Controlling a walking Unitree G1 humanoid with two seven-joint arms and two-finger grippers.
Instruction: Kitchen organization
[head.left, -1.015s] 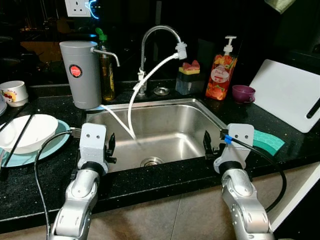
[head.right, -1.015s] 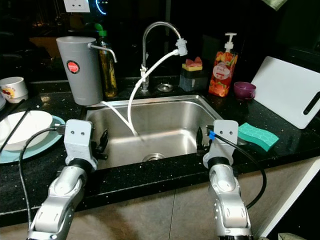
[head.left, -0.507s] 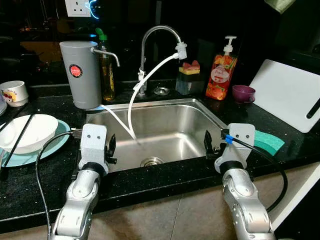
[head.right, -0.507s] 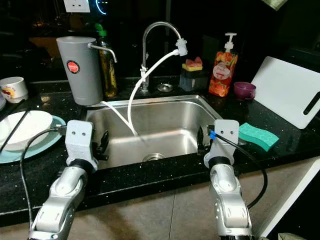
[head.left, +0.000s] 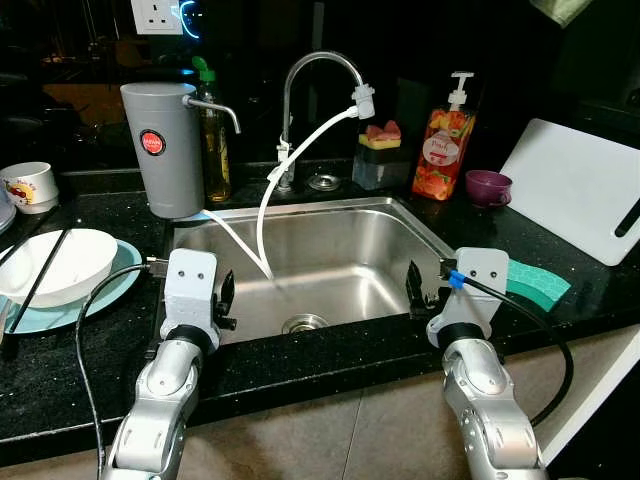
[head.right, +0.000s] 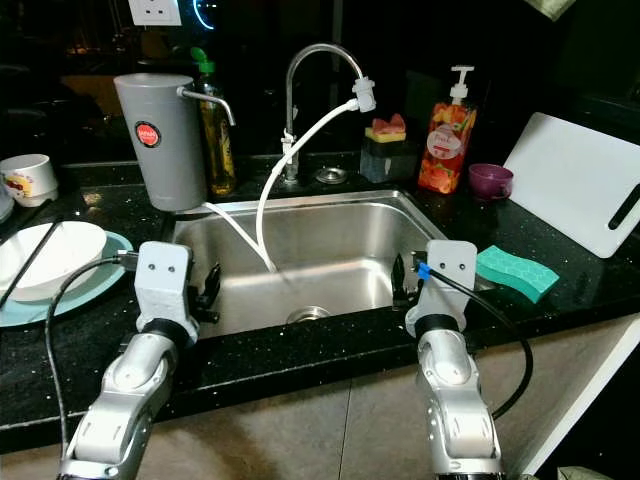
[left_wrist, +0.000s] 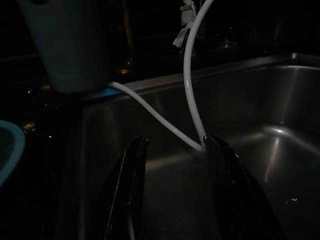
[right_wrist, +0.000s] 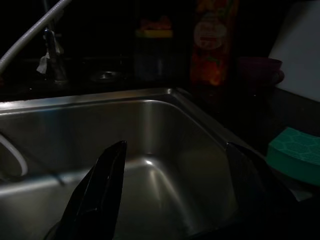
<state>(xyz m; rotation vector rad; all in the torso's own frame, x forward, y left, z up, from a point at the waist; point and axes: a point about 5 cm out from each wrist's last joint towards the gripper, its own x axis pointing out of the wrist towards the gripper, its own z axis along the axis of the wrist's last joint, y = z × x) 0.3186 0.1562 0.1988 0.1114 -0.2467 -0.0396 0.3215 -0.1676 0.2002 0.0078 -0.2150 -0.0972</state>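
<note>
Black speckled kitchen counter around a steel sink.
At left lie a teal plate and mug; far, a grey dispenser and soap bottle; right, a purple cup, green sponge, white board.

Head views were sharp, no motion blur, lit from the front/above; background behind the counter fell off to near black. The steel sink caught the most light, w/ soft glare on its back wall and floor. The white cutting board was brightest at right, almost blown out. The black counter showed small sparkle specks. A blue glow ring sat by the wall socket at top. Wrist views were very dark, grainy: black fingers read as silhouettes w/ thin rim highlights; the sponge was dim green.
</note>
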